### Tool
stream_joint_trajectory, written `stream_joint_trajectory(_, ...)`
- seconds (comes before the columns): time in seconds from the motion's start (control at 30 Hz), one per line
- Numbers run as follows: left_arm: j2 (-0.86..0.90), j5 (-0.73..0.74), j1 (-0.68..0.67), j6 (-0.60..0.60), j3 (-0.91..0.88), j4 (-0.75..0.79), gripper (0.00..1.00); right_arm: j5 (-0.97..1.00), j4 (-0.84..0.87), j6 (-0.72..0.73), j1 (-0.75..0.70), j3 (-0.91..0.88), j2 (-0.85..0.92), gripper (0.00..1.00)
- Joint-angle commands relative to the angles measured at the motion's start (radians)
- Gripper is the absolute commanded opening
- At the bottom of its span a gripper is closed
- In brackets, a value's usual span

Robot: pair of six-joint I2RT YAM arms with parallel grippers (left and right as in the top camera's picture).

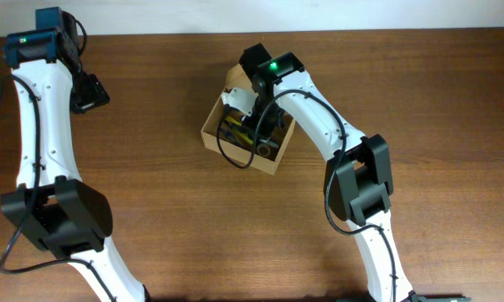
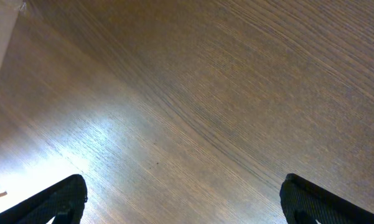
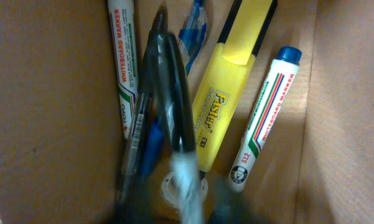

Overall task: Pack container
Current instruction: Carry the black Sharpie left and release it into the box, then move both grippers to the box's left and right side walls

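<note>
Down inside the open container [image 1: 211,130] on the bench [image 1: 453,84], the right pincer [image 1: 258,117] hangs over a yellow highlighter [image 3: 227,93] and a blue-capped whiteboard marker [image 3: 264,118]. It stands partly open. Well left of the container, the left pincer [image 2: 187,202] gapes wide, empty.

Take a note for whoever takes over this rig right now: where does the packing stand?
Left gripper: open, over the table, away from the cardboard box.
Right gripper: down inside the open box; jaws partly open.
Packed: two whiteboard markers, yellow highlighter, pens.
Probably left: withdraw right arm, close the flap.
</note>
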Motion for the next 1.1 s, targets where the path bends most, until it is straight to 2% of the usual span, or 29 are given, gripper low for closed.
stream_joint_trajectory(0.0,0.009,-0.007,0.008,0.011,-0.005,0.0,1.0,-0.02,-0.01,0.043,0.011,0.01,0.0,0.59)
stream_joint_trajectory(0.23,0.009,0.013,0.008,0.008,-0.005,0.004,1.0,-0.02,-0.06,0.145,0.011,0.042,-0.056,0.59)
stream_joint_trajectory(0.4,0.009,0.171,0.008,0.008,-0.005,0.031,1.0,-0.019,-0.09,0.248,-0.005,0.137,-0.131,0.57)
stream_joint_trajectory(0.47,0.009,0.227,0.008,0.008,-0.005,0.056,0.98,-0.016,-0.087,0.304,-0.024,0.174,-0.161,0.52)
stream_joint_trajectory(0.53,0.009,0.307,0.008,0.009,-0.005,0.077,0.6,-0.013,-0.083,0.366,-0.059,0.211,-0.184,0.39)
stream_joint_trajectory(0.57,0.009,0.346,0.008,0.009,-0.005,0.085,0.51,-0.001,-0.082,0.399,-0.079,0.225,-0.192,0.31)
stream_joint_trajectory(0.6,0.009,0.382,0.007,0.009,-0.005,0.093,0.43,0.022,-0.083,0.434,-0.103,0.238,-0.193,0.15)
stream_joint_trajectory(0.63,0.009,0.408,0.006,0.009,-0.005,0.1,0.33,0.048,-0.085,0.473,-0.129,0.247,-0.193,0.05)
stream_joint_trajectory(0.73,0.009,0.463,-0.009,0.013,-0.005,0.131,0.17,0.069,-0.086,0.545,-0.221,0.233,-0.191,0.04)
stream_joint_trajectory(0.83,0.009,0.465,-0.038,0.028,-0.005,0.153,0.1,0.062,-0.078,0.583,-0.307,0.179,-0.182,0.04)
stream_joint_trajectory(1.07,0.009,0.465,-0.097,0.054,-0.005,0.178,0.11,0.039,0.04,0.621,-0.381,-0.075,-0.165,0.04)
